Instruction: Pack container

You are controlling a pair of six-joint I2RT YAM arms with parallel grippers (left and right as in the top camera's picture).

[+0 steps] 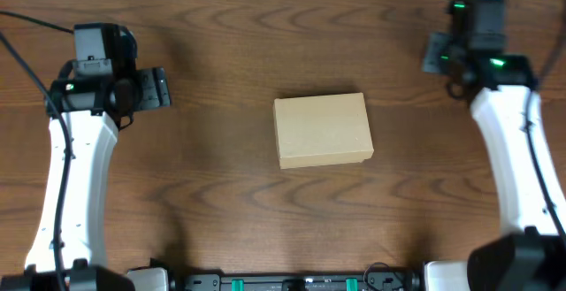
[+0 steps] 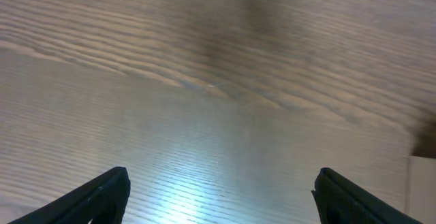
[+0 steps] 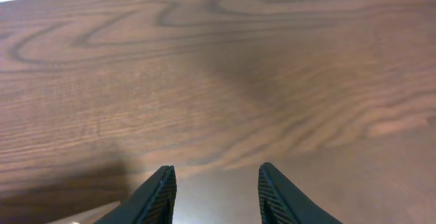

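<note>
The cardboard box (image 1: 323,130) sits mid-frame. Up in the corners, the left gripper (image 1: 157,88) is wide apart, the right gripper (image 1: 435,52) partly apart, both empty.

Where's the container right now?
Overhead view: the container lies closed in the middle of the table, between the left arm and the right arm, touched by neither.

We see the small rectangular tan-brown cardboard box (image 1: 323,130) lying flat near the centre of the overhead frame, on the dark wood-grain table (image 1: 221,194). Its flap lid is down, so the top shows as one plain, unmarked face. Its long sides run left to right, slightly turned, with the right end a little higher in the frame. A narrow strip of side wall shows along its lower edge.
</note>
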